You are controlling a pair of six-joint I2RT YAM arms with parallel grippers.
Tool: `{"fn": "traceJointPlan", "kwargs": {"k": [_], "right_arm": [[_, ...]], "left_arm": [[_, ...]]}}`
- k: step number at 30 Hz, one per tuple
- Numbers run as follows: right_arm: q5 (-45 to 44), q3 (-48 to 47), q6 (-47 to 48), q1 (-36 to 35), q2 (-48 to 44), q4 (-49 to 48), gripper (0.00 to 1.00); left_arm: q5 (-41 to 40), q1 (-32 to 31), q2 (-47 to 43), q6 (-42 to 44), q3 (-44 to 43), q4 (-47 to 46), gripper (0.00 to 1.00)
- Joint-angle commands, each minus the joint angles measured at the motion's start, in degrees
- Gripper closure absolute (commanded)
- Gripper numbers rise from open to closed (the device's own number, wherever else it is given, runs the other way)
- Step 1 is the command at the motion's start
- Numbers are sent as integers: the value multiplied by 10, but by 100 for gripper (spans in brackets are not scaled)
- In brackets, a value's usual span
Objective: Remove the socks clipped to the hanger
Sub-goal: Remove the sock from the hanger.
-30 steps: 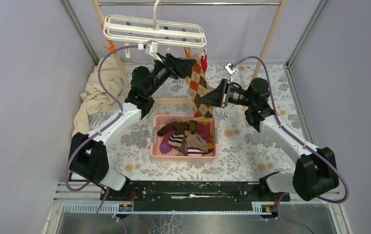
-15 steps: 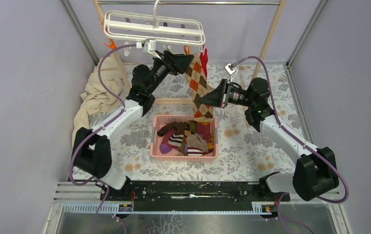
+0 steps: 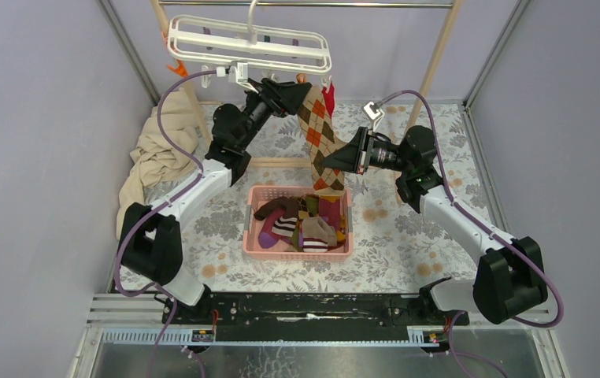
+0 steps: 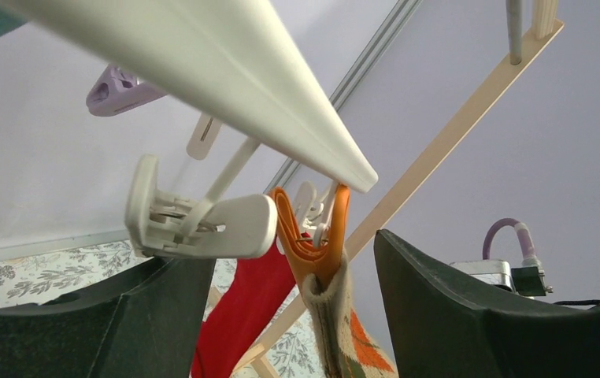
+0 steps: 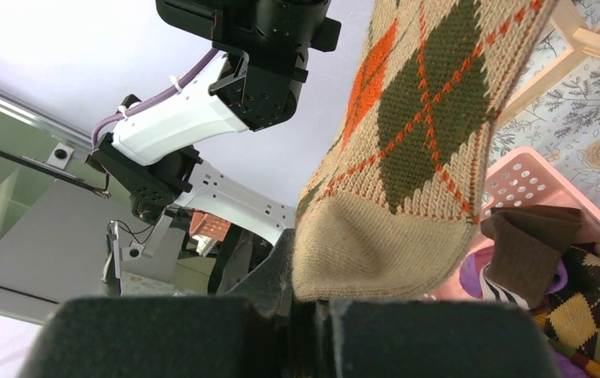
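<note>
Your left jaws stand wide open, up under the right end of the hanger (image 3: 250, 43). One finger sits on each side of the orange clip (image 4: 312, 236) that pinches the cuff of the argyle sock (image 3: 322, 134). In the left wrist view the clip hangs in the gap between the fingers, and as far as you can see it touches neither. A white clip (image 4: 202, 220) dangles just beside the orange one, above the finger on the left of that view. A red sock (image 4: 242, 315) hangs close behind the argyle one from the same end of the hanger. Your right jaws are closed on the plain beige heel of the argyle sock, which is nipped between the pads in the right wrist view. The sock runs on a slant from the clip down to those jaws, above the far side of the pink basket (image 3: 251, 236). The basket rests on the flowered counter (image 3: 407, 236) between the two arms and holds a heap of loose socks (image 3: 301, 224). A crumpled beige cloth (image 3: 155, 153) lies at the counter's far left.
</note>
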State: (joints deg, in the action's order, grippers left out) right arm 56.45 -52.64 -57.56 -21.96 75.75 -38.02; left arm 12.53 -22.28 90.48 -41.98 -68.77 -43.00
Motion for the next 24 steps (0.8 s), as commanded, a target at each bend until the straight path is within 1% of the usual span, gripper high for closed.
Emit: {"fn": "traceJointPlan", "kwargs": {"k": [1,10,15,24], "right_arm": [[16,-7,-12,3,1,-49,100],[20,0,-18,3,3,-59,100],[20,3,-19,3,3,-64,100],[24,12,-28,3,6,-80,100]], "left_arm": [[-20,8,4,-4,-24,-51,20],[-31,8,10,-12,-27,-64,21],[-33,9,13,-13,-28,-67,28],[-36,9,17,-18,-30,-74,34]]}}
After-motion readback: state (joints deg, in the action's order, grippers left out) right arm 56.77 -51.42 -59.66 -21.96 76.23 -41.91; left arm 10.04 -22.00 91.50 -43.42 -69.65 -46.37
